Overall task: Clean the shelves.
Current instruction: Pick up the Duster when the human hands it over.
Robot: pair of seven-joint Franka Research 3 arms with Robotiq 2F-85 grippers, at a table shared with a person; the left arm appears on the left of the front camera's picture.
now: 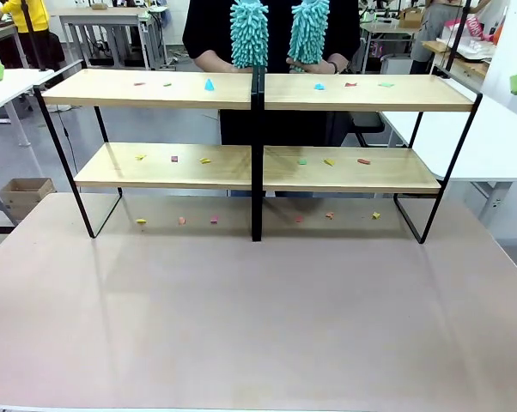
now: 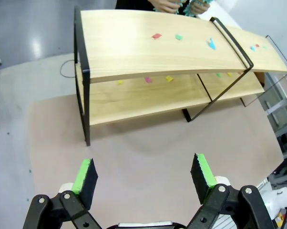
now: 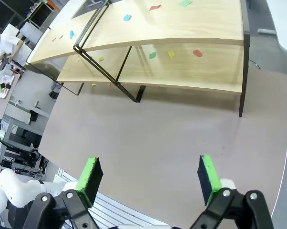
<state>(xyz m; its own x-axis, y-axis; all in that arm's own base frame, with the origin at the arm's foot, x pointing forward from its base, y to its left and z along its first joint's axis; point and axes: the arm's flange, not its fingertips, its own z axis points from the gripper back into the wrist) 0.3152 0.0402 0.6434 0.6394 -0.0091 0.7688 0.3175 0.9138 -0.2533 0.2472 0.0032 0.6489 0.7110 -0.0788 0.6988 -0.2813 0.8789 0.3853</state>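
- Left end effector (image 2: pixel 144 177): green-padded fingers stand wide apart with nothing between them. It hangs above the beige tabletop (image 2: pixel 148 148), short of the shelves (image 2: pixel 148 52).
- Right end effector (image 3: pixel 149 177): fingers likewise spread wide and empty, above the near part of the tabletop and well apart from the shelves.
- Shelves: upright on the far half of the tabletop. Two long light wooden boards sit on a thin black frame with a central black post (image 1: pixel 257 154).
- Small coloured scraps (image 1: pixel 209 84): scattered along both boards, with more on the tabletop under the lower board.
- Person (image 1: pixel 211 26): stands behind the shelves at the centre and holds two teal fluffy dusters (image 1: pixel 250 33) upright at the rear edge of the top board. Contact with the board cannot be determined.
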